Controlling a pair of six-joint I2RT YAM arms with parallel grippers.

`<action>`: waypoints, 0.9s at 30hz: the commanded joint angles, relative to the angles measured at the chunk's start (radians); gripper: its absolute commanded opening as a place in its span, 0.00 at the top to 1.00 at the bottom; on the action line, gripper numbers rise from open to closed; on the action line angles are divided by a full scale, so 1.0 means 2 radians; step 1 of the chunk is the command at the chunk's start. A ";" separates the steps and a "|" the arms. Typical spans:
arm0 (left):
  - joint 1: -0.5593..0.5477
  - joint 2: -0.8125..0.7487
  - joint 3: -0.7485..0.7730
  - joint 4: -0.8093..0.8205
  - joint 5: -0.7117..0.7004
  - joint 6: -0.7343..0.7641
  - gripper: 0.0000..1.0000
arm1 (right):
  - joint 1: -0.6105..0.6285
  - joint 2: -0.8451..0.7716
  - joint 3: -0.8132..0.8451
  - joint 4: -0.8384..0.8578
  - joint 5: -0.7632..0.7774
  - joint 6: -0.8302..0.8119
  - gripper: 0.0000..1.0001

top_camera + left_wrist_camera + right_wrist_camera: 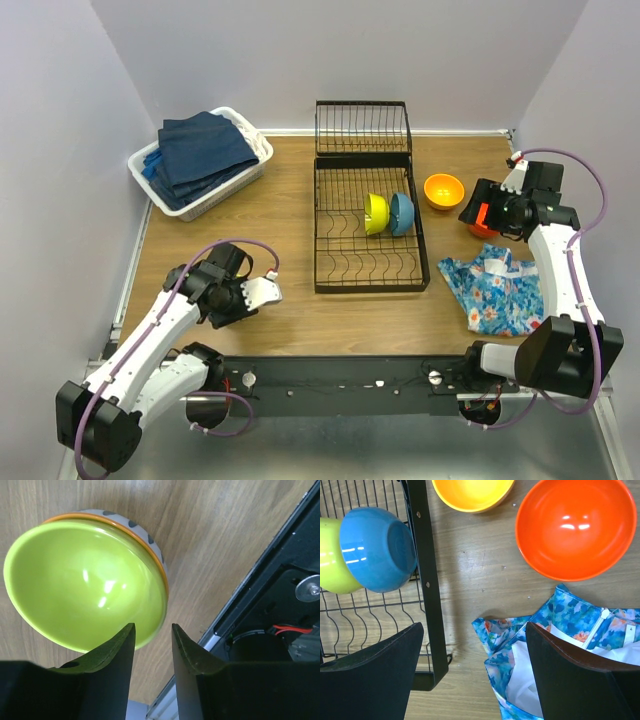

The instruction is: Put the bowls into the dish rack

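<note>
Left gripper (153,627) is low near the table's (300,325) front edge, left of centre, jaws a narrow gap apart astride the rim of a lime bowl (85,580); I cannot tell whether they pinch it. That bowl seems to be nested in a second bowl (146,532) with an orange rim. By the right edge, the right gripper (474,630) hangs wide apart and empty behind the floral cloth (570,630). A lime-yellow bowl (375,213) and a blue bowl (402,213) stand on edge in the dish rack (365,287) at mid-table. An orange-yellow bowl (444,190) and a red-orange bowl (575,527) sit right of it.
</note>
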 commanded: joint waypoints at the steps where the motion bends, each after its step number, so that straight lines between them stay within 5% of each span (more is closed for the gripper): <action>1: 0.001 -0.003 -0.004 0.033 -0.011 0.004 0.58 | -0.004 0.002 0.002 -0.006 -0.011 -0.003 0.09; 27: 0.001 0.003 -0.030 0.049 0.003 0.021 0.64 | -0.004 0.002 -0.004 0.001 -0.009 0.007 0.09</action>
